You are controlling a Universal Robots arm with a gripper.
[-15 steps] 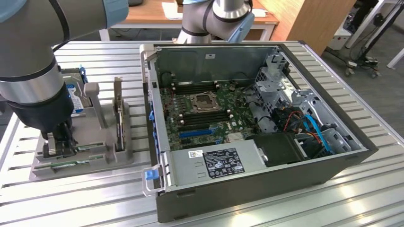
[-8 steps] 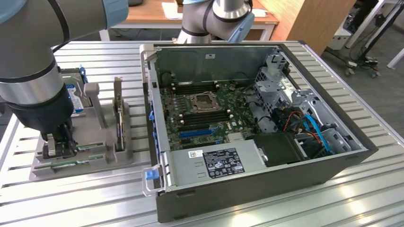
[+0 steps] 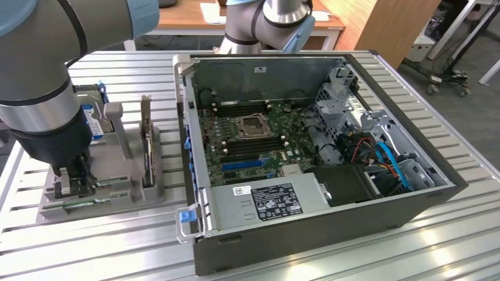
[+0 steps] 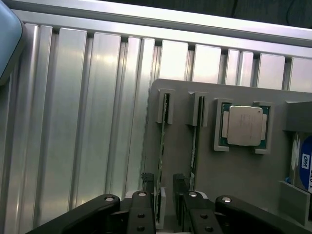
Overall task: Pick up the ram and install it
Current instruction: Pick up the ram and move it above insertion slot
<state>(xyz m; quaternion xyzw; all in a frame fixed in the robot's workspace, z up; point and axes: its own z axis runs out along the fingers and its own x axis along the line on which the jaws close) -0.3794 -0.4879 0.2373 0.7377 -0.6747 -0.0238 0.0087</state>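
Your gripper (image 4: 164, 197) hangs over the grey tray (image 4: 234, 175), jaws apart either side of one ram (image 4: 161, 141), not clamped.

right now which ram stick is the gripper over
The ram stick farther from the processor: the open gripper straddles its end. The other stick lies next to the processor.

Ram (image 4: 162, 141) in holder (image 3: 117, 198) beside computer case (image 3: 312, 237)

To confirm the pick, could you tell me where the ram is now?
The ram stands on edge in the gray tray at the exterior view's left, beside the computer case; it is the stick farther from the processor, at the open gripper.
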